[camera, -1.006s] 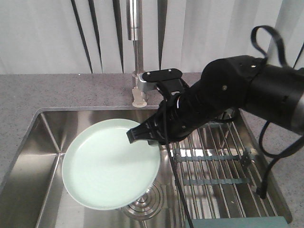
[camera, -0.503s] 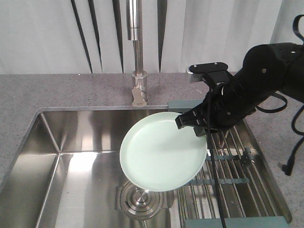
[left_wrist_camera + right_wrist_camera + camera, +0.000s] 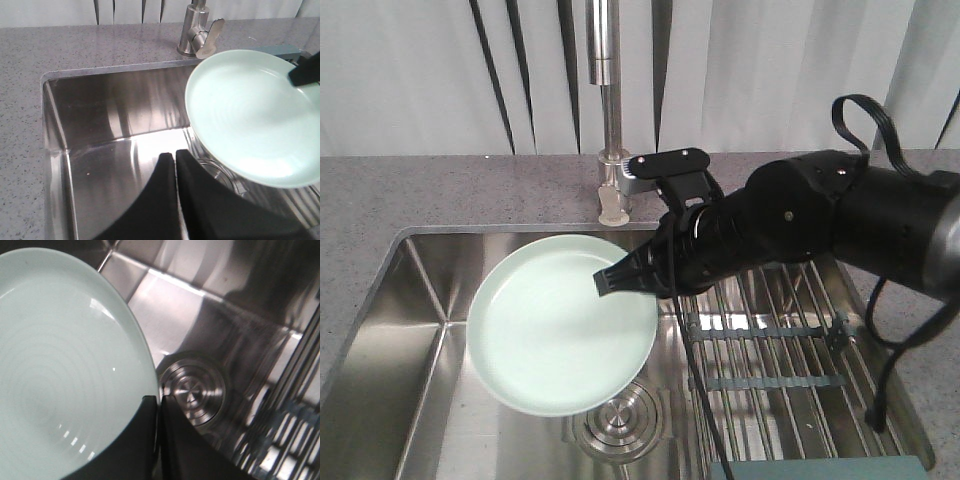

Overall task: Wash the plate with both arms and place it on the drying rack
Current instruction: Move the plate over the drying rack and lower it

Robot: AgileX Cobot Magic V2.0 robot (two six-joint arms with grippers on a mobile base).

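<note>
Front view: the tap (image 3: 607,100) runs off the top edge and the right arm (image 3: 840,220) off the right one. That arm also covers the far left corner of the rack (image 3: 770,340). The plate (image 3: 560,330) blocks part of the drain (image 3: 620,430) and a good chunk of the sink (image 3: 410,330) floor. Where the right gripper (image 3: 604,285) meets the plate rim is just a black lump, so the contact itself is unreadable. The left wrist view chops the plate at the right edge and the left gripper (image 3: 175,156) at the bottom. In the right wrist view the plate is cropped bottom and left, the right gripper is dark and fuzzy, and the rack is a blur in the bottom right corner.
</note>
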